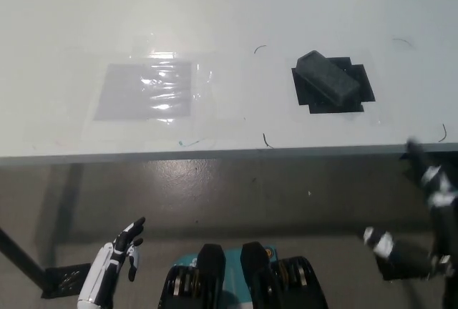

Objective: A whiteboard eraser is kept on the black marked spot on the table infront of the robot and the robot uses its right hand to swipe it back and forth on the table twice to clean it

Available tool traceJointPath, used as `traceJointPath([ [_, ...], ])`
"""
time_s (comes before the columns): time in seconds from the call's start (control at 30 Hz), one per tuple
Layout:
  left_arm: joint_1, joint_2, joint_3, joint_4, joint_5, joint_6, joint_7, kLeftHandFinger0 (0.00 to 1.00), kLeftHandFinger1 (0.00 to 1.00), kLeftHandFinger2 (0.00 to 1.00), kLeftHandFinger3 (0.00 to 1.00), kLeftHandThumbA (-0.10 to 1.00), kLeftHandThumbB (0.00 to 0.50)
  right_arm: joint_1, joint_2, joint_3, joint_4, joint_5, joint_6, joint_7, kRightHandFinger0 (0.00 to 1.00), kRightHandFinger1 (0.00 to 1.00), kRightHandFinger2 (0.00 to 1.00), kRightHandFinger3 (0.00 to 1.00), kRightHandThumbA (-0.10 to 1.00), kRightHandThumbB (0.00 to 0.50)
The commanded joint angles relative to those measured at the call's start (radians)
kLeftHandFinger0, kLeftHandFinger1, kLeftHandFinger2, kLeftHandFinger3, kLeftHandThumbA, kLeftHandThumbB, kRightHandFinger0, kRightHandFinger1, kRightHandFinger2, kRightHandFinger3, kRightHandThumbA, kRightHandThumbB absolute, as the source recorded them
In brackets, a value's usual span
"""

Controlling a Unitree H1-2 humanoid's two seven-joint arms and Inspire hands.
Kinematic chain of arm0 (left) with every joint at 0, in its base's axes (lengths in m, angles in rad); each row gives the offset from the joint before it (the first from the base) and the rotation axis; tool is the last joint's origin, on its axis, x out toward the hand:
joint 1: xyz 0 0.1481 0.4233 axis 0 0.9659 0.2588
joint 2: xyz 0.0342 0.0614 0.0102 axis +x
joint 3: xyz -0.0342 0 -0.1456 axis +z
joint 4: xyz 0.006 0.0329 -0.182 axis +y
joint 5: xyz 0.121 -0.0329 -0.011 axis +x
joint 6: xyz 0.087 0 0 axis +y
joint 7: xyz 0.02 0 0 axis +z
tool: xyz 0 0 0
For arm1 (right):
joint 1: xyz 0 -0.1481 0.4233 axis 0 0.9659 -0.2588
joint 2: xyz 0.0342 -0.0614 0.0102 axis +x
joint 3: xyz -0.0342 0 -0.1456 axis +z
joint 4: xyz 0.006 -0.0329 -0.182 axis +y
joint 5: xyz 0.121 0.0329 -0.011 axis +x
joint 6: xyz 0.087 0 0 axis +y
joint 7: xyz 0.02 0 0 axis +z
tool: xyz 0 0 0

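A: Eraser location?
B: Dark eraser (328, 80) is seen lying tilted on the black marked spot (362, 84), right part of the white table (215, 8), untouched.
A: Hands?
B: Black right hand (429, 180) is blurred below the table edge; fingers cannot be told. White left hand (118, 259) is held low at left, fingers spread, nothing gripped.

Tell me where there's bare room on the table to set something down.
Bare patches: the whole far strip of the table behind both items, and the gap between the clear plastic sheet and the eraser. The near right corner is tightest: the eraser sits on its black mark, with the right hand just off that edge.
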Motion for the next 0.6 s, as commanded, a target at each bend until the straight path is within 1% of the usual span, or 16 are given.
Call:
traceJointPath([
  [0.0,0.004,0.023,-0.018,-0.045,0.008,-0.114,-0.03,1.0,1.0,1.0,1.0,1.0,0.5,-0.48,-0.152,-0.113,-0.312,-0.237,0.543,0.171,1.0,1.0,1.0,1.0,0.91,0.386],
  [0.03,0.003,0.023,-0.017,-0.045,0.014,-0.112,-0.026,1.0,1.0,1.0,1.0,1.0,0.5,-0.594,-0.186,-0.094,-0.227,-0.27,0.608,0.197,1.0,1.0,1.0,1.0,0.89,0.378],
  [0.07,0.004,0.023,-0.017,-0.045,0.015,-0.11,-0.025,1.0,1.0,1.0,1.0,1.0,0.5,-0.63,-0.198,-0.086,-0.188,-0.269,0.619,0.198,1.0,1.0,1.0,1.0,0.9,0.378],
  [0.1,0.004,0.024,-0.017,-0.046,0.016,-0.108,-0.025,1.0,1.0,1.0,1.0,1.0,0.5,-0.725,-0.227,-0.062,-0.063,-0.272,0.636,0.203,1.0,1.0,1.0,1.0,0.92,0.39],
  [0.13,0.005,0.025,-0.016,-0.046,0.015,-0.108,-0.026,1.0,1.0,1.0,1.0,1.0,0.5,-0.773,-0.239,-0.046,0.002,-0.275,0.657,0.206,1.0,1.0,1.0,1.0,0.94,0.419],
  [0.2,0.008,0.025,-0.016,-0.045,0.014,-0.109,-0.027,1.0,1.0,1.0,1.0,1.0,0.5,-0.878,-0.253,-0.011,0.172,-0.282,0.665,0.197,1.0,1.0,1.0,1.0,0.93,0.418],
  [0.23,0.01,0.024,-0.016,-0.045,0.014,-0.108,-0.026,1.0,1.0,1.0,1.0,1.0,0.5,-0.913,-0.263,0.011,0.234,-0.306,0.655,0.203,1.0,1.0,1.0,1.0,0.95,0.404],
  [0.27,0.009,0.025,-0.016,-0.042,0.011,-0.109,-0.029,1.0,1.0,1.0,1.0,1.0,0.5,-0.983,-0.265,0.045,0.36,-0.317,0.646,0.201,1.0,1.0,1.0,1.0,0.96,0.408],
  [0.3,0.009,0.026,-0.016,-0.043,0.012,-0.109,-0.029,1.0,1.0,1.0,1.0,1.0,0.5,-1.017,-0.263,0.061,0.431,-0.318,0.63,0.194,1.0,1.0,1.0,1.0,0.96,0.399],
  [0.33,0.009,0.026,-0.016,-0.04,0.019,-0.114,-0.025,1.0,1.0,1.0,1.0,1.0,0.5,-1.073,-0.254,0.093,0.539,-0.332,0.622,0.188,1.0,1.0,1.0,1.0,1.0,0.456],
  [0.37,0.008,0.027,-0.016,-0.04,0.02,-0.114,-0.025,1.0,1.0,1.0,1.0,1.0,0.5,-1.079,-0.255,0.097,0.547,-0.333,0.625,0.187,1.0,1.0,1.0,1.0,1.0,0.459],
  [0.4,0.007,0.027,-0.016,-0.039,0.021,-0.115,-0.025,1.0,1.0,1.0,1.0,1.0,0.5,-1.106,-0.252,0.116,0.603,-0.35,0.615,0.177,1.0,1.0,1.0,1.0,1.0,0.484],
  [0.43,0.007,0.027,-0.016,-0.037,0.018,-0.111,-0.027,1.0,1.0,1.0,1.0,1.0,0.5,-1.158,-0.24,0.147,0.71,-0.36,0.609,0.168,1.0,1.0,1.0,1.0,1.0,0.485],
  [0.47,0.008,0.029,-0.016,-0.037,0.018,-0.108,-0.028,1.0,1.0,1.0,1.0,1.0,0.5,-1.192,-0.229,0.166,0.777,-0.364,0.61,0.163,1.0,1.0,1.0,1.0,1.0,0.466],
  [0.5,0.009,0.03,-0.016,-0.035,0.015,-0.111,-0.03,1.0,1.0,1.0,1.0,1.0,0.5,-1.228,-0.219,0.186,0.848,-0.37,0.61,0.164,1.0,1.0,1.0,1.0,1.0,0.459],
  [0.57,0.014,0.027,-0.016,-0.032,0.015,-0.12,-0.028,1.0,1.0,1.0,1.0,1.0,0.5,-1.31,-0.188,0.217,1.025,-0.356,0.592,0.145,1.0,1.0,1.0,1.0,1.0,0.478],
])
